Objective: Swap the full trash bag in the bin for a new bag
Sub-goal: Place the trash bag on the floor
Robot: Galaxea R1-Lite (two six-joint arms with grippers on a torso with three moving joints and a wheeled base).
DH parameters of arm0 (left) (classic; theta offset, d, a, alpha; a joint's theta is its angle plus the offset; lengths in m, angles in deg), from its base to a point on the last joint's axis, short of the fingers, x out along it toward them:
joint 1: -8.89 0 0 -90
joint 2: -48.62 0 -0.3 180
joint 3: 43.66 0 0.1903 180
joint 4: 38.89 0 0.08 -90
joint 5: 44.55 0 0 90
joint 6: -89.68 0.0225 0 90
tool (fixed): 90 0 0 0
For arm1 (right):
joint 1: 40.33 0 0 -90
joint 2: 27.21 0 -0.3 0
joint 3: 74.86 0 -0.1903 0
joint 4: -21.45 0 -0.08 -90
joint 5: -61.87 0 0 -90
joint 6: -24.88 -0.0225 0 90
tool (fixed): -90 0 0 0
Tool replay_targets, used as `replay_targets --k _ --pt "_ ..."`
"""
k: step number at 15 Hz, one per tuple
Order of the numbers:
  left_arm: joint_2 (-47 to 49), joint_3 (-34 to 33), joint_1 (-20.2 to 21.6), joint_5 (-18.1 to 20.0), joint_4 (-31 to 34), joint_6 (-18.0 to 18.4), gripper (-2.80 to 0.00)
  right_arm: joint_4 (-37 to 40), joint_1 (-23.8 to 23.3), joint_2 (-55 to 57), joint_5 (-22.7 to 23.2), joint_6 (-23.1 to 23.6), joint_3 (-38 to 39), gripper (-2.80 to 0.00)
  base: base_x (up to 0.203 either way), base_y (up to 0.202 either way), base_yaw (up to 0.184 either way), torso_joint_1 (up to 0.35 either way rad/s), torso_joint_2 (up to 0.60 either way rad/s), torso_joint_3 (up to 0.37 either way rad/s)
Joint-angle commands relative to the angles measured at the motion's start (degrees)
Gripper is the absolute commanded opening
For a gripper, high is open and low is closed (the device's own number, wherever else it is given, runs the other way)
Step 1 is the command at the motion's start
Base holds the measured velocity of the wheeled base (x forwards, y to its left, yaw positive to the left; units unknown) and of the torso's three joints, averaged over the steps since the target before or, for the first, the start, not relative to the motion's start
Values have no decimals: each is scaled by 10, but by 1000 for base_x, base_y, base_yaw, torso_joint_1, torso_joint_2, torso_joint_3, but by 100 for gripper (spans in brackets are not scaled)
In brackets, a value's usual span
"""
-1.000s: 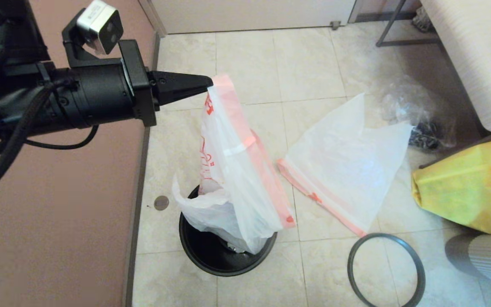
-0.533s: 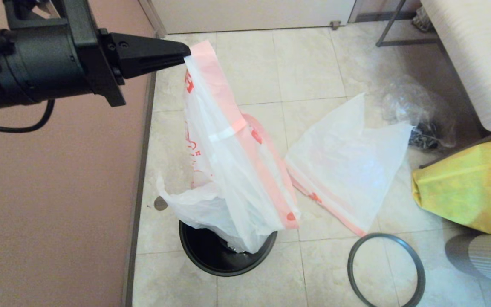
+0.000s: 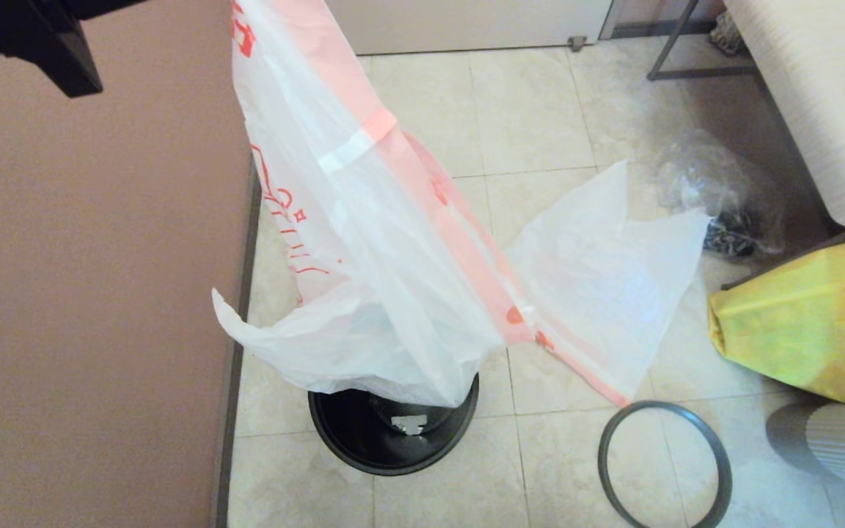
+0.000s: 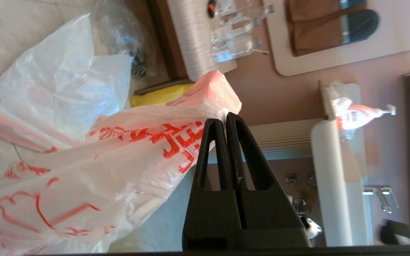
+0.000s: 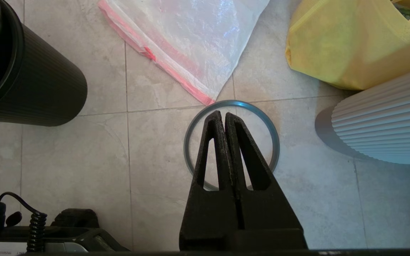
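Overhead, the full trash bag (image 3: 364, 293) fills the middle of the head view, hanging stretched from above with its bottom just over the mouth of the bin (image 3: 393, 433); its red line drawings show on the side toward the pink wall (image 3: 92, 293). An orange-pink band runs down the front of the hanging plastic, so a second, plain layer seems to hang with it, though I cannot tell whether that layer is a separate bag. The left gripper (image 4: 225, 119) pinches the gathered top of the printed bag, fingers pressed together on the plastic; only a dark corner of that arm shows at the head view's top left edge.

Flat on the floor tiles (image 3: 525, 110) beside the hanging bag lies the new bag (image 3: 606, 279), milky white, its orange-pink mouth edge reaching down toward the hoop rim (image 3: 663, 466). That grey hoop lies flat on the tiles, apart from the bin, near the bottom edge of the floor area. A yellow bag (image 3: 804, 330) sits at the right edge, with a ribbed pale object (image 3: 833, 447) below it and a crinkled clear bag (image 3: 716, 191) with dark contents beyond it.

The bin stands upright by the wall's skirting, with a small pale scrap inside. The right gripper (image 5: 224, 117) hangs above the hoop, fingers pressed together on nothing.
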Motion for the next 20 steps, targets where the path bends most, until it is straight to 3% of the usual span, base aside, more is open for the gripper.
replay_targets --k 1,8,12,14,18,20 --pt "-12 50 1 2 33 -5 -280 0 0 0 0 0 0 -280 0 0 0 0 0 0" --pt "-11 237 8 1 169 -9 -280 0 1 0 0 0 0 -280 0 0 0 0 0 0" --pt "-32 241 20 1 171 -9 -280 0 0 0 0 0 0 -280 0 0 0 0 0 0" --pt "-38 241 54 1 168 -9 -280 0 0 0 0 0 0 -280 0 0 0 0 0 0" --pt "-34 235 75 1 171 -9 -280 0 0 0 0 0 0 -280 0 0 0 0 0 0" --pt "-24 207 113 2 170 -9 -280 1 0 0 0 0 0 -280 0 0 0 0 0 0"
